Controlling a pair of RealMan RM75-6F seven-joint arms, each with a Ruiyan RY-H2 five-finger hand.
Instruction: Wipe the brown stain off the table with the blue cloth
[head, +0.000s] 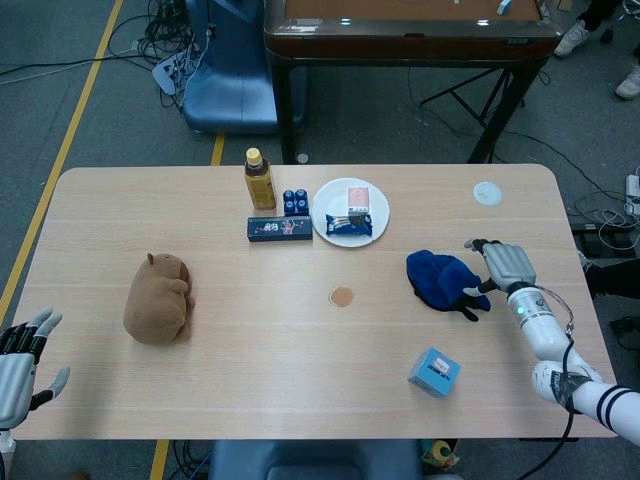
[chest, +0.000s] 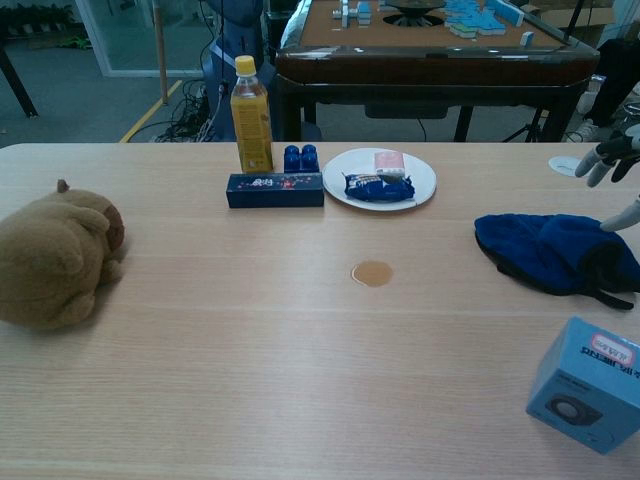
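The blue cloth (head: 445, 280) (chest: 556, 252) lies crumpled on the right half of the table. A small round brown stain (head: 342, 296) (chest: 372, 273) marks the wood to its left, near the table's middle. My right hand (head: 503, 266) (chest: 617, 172) hovers at the cloth's right edge, fingers spread, holding nothing. Off the table's front left corner hangs my left hand (head: 20, 368), open too, far from the cloth and the stain.
A brown plush animal (head: 159, 298) lies at the left. At the back stand a yellow bottle (head: 260, 179), a dark blue box (head: 279, 229), small blue containers (head: 295, 201) and a white plate (head: 329, 214) with snacks. A light blue box (head: 433, 372) sits front right.
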